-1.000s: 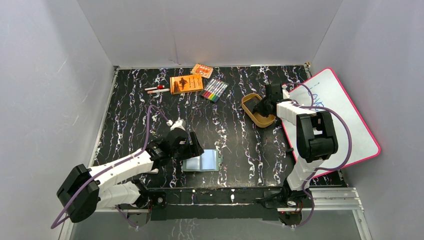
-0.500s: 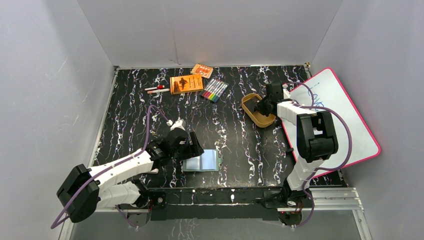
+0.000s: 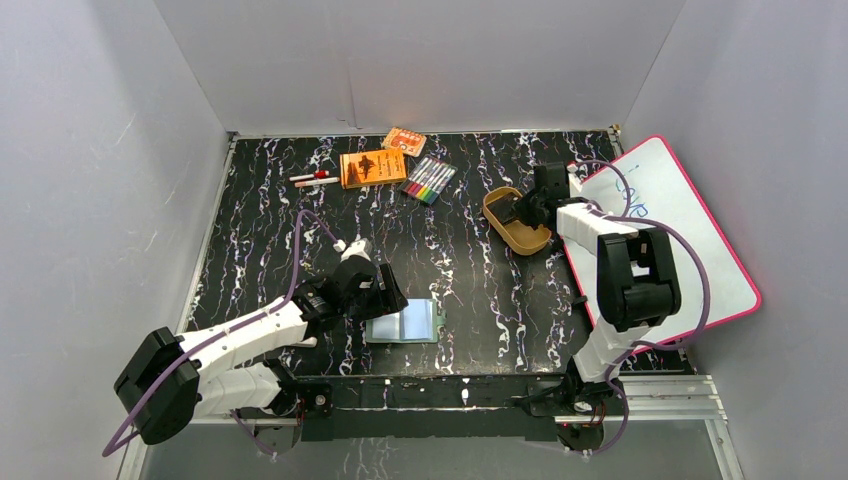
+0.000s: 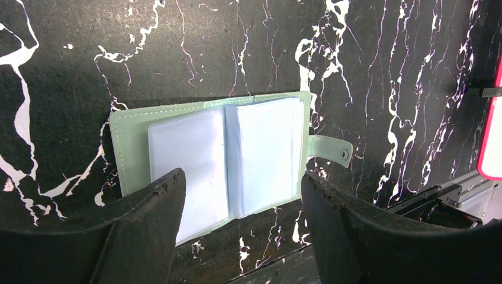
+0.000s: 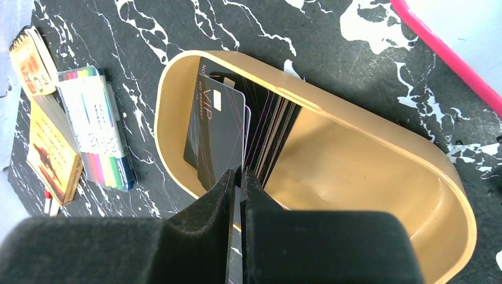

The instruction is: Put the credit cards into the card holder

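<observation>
Over at the far right, the right gripper (image 5: 238,174) reaches into the tan tray (image 5: 379,127), where the credit cards (image 5: 269,133) lie in a loose, fanned pile at one end. Its fingers are nearly together, pinched on the edge of the top credit card (image 5: 214,133). The tray sits just beside a pink-rimmed whiteboard (image 3: 690,230). Near the front of the black marbled table (image 3: 470,290), the card holder (image 4: 260,148) lies open and flat, pale sleeves up, snap tab pointing right. The left gripper (image 4: 237,177) hangs just over it with fingers wide apart, holding nothing. A marker set (image 5: 100,130) and orange boxes (image 3: 372,167) lie at the back.
</observation>
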You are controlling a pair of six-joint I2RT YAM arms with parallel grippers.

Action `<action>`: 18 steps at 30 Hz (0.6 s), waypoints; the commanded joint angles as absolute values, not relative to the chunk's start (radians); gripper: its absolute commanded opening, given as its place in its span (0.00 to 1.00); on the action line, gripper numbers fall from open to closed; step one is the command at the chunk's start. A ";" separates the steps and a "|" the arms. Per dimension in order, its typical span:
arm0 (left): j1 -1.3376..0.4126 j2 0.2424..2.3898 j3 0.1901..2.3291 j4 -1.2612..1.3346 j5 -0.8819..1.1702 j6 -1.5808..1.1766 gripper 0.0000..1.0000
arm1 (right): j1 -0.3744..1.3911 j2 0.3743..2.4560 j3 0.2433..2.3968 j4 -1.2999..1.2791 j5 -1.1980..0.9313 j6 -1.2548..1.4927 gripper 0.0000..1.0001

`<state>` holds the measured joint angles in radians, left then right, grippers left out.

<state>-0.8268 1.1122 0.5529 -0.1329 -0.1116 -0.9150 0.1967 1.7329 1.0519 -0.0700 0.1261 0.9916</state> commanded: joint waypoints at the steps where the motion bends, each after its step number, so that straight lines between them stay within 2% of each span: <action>1: -0.827 1.107 0.583 -0.144 -0.112 -0.907 0.68 | 0.192 1.678 1.044 -0.044 0.130 0.990 0.00; 18: -0.827 1.100 0.577 -0.139 -0.114 -0.918 0.68 | 0.188 1.617 1.048 -0.064 0.165 0.987 0.00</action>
<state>-0.8268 1.1126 0.5529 -0.1352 -0.1116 -0.9165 0.1963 1.6447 1.0485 -0.0799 0.1509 0.9913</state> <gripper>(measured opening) 0.683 0.081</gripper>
